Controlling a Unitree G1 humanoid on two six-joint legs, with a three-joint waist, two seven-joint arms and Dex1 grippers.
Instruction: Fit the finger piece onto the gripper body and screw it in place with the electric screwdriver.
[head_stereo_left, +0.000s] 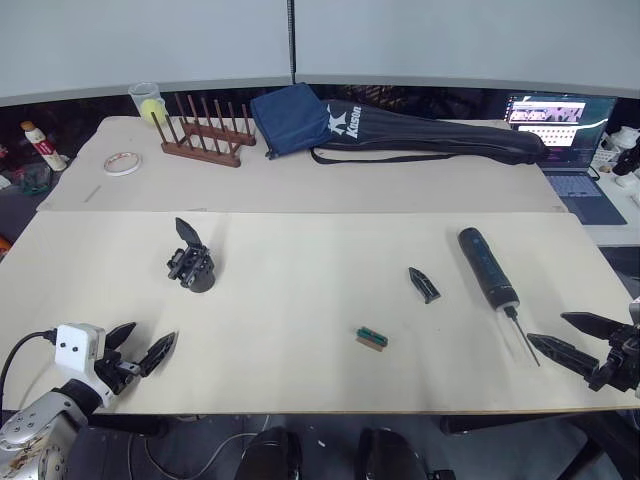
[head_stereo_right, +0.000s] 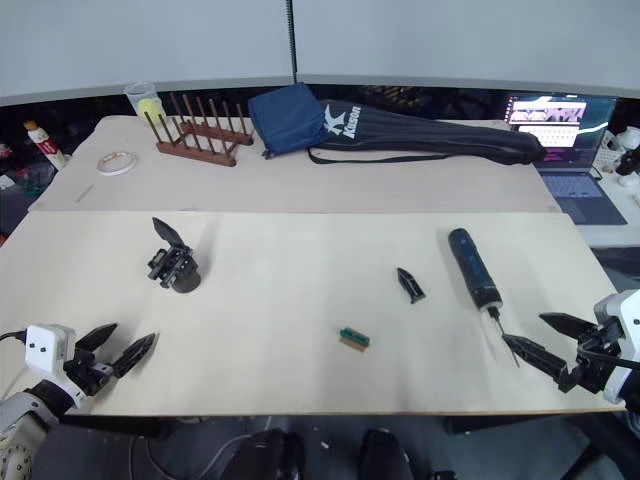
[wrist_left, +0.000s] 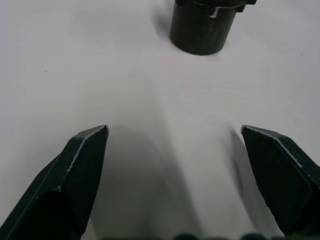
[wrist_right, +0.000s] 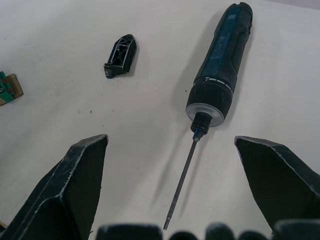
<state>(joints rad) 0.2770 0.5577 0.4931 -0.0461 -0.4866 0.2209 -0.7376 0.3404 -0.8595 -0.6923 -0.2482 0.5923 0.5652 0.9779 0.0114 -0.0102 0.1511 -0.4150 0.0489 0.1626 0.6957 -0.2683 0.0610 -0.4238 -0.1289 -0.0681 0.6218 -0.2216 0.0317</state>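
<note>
The gripper body (head_stereo_left: 190, 263) stands on the pale table (head_stereo_left: 300, 310) at the left, its pointed black finger sticking up; its round base (wrist_left: 202, 27) lies ahead of my left gripper (head_stereo_left: 141, 346), which is open and empty near the front left edge. The finger piece (head_stereo_left: 424, 284) lies flat right of centre, also seen as the finger piece (wrist_right: 120, 55). The electric screwdriver (head_stereo_left: 487, 266) lies on the right, thin bit pointing toward the front edge. My right gripper (head_stereo_left: 562, 334) is open just in front of the screwdriver (wrist_right: 220, 65), its bit tip between the fingers' line.
A tiny green-and-red piece (head_stereo_left: 371, 339) lies near the front centre. On the rear table are a wooden peg rack (head_stereo_left: 204, 139), a tape roll (head_stereo_left: 122, 162), a cup with a yellow ball (head_stereo_left: 148, 102), a long dark bag (head_stereo_left: 400, 130) and a laptop (head_stereo_left: 570, 140).
</note>
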